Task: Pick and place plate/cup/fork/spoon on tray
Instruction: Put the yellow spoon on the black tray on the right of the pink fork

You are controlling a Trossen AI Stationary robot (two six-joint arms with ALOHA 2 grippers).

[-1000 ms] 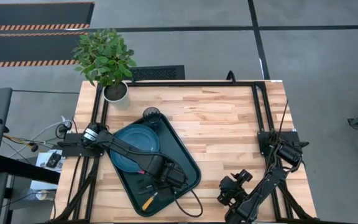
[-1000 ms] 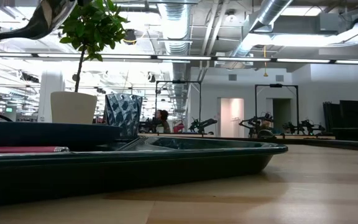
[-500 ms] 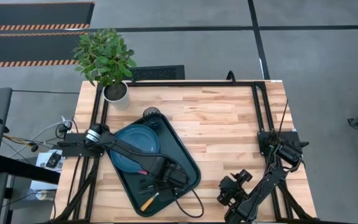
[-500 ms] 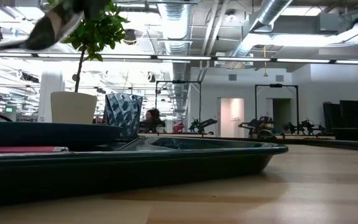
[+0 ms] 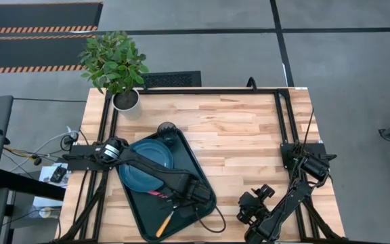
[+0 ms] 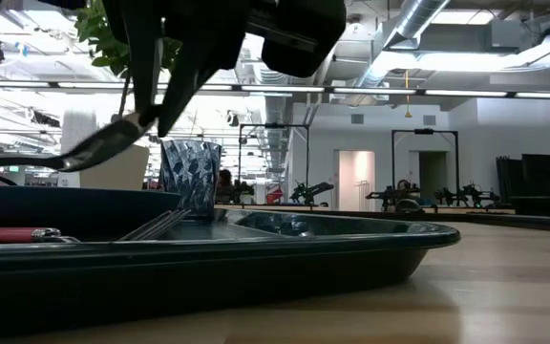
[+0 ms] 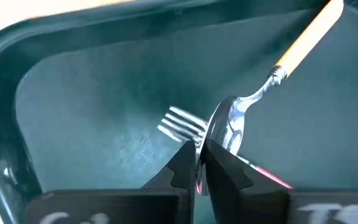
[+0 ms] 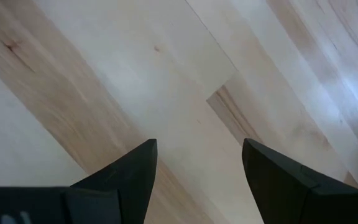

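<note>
The left gripper is now swinging lower over the tray, carrying the spoon down beside the fork, and the tray itself is sliding slightly toward the near side.

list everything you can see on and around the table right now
dark green rectangular plastic tray: one, left half of the wooden table
round dark blue-teal plate: one, on the tray
dark smoky-grey see-through cup: one, at the tray's far corner
red-pink-handled fork: one, lying in the tray
orange-handled spoon: one, over the tray's near end, bowl pinched
green plant in a white pot: one, far left corner
left end effector: shut on the spoon, above the tray
right end effector: open, over bare wood at the near right
</note>
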